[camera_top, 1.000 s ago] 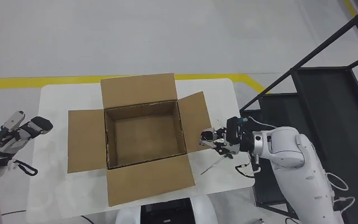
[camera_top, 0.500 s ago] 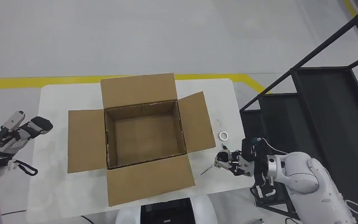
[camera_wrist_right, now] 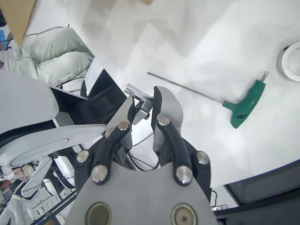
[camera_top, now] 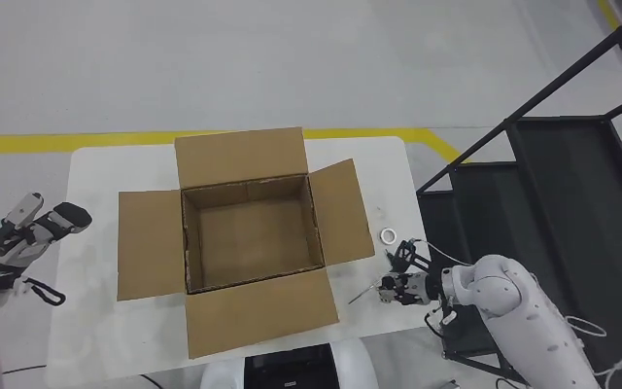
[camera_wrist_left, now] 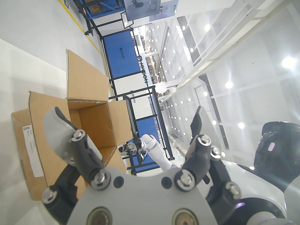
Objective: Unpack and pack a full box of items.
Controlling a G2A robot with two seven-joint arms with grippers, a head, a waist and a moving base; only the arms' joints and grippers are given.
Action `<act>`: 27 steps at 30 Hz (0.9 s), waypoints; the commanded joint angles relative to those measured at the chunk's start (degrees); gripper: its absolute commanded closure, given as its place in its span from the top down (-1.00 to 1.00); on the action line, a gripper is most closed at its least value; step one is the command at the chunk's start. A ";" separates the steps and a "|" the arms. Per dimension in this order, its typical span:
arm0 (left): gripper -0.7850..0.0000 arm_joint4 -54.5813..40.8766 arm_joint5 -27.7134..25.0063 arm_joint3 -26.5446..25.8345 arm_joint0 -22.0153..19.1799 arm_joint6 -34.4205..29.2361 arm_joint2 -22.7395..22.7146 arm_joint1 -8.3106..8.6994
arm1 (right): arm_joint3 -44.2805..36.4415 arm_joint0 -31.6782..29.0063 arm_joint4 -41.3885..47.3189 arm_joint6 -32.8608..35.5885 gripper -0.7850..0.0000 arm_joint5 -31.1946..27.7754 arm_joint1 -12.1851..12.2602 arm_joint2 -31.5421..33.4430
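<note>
Metal bracket [camera_wrist_right: 143, 107] clamped in right tool [camera_wrist_right: 144, 95], nr green-handled hex key [camera_wrist_right: 245, 107].

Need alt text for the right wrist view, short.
The right gripper pinches a small metal piece near the edge of the white table. A green-handled hex key lies on it, a white ring near its handle.

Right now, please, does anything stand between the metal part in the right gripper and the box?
Only the key lies flat on the table between the right gripper, shut on the metal part, and the spread flap of the box. The ring sits aside. Carried high, the part would likely clear both.
</note>
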 commanded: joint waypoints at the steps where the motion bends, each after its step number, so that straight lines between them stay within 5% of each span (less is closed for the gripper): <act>1: 1.00 0.00 0.00 0.00 0.00 0.00 0.00 0.00 | 2.34 2.64 -0.65 -1.73 -1.00 1.20 -0.21 -1.64; 11: 1.00 0.00 0.00 0.00 0.00 0.00 0.00 0.00 | 8.21 10.54 -10.94 -4.08 -1.00 12.76 -1.31 -10.03; 22: 1.00 0.00 0.00 0.00 0.00 0.00 0.00 0.00 | 14.02 15.77 -12.42 -6.52 -1.00 13.44 -2.62 -17.62; 23: 1.00 0.00 0.00 0.00 0.00 0.00 0.00 0.00 | 14.44 16.11 -12.33 -6.72 -0.90 13.28 -2.67 -17.88; 24: 1.00 0.00 0.00 0.00 0.00 0.00 0.00 0.00 | 14.80 16.42 -12.26 -6.87 0.09 13.18 -2.71 -18.12; 25: 1.00 0.00 0.00 0.00 0.00 0.00 0.00 0.00 | 15.10 16.73 -12.32 -7.03 0.85 13.10 -2.74 -18.32; 27: 1.00 0.00 0.00 0.00 0.00 0.00 0.00 0.00 | 15.48 17.25 -12.29 -7.08 1.00 12.97 -2.78 -18.67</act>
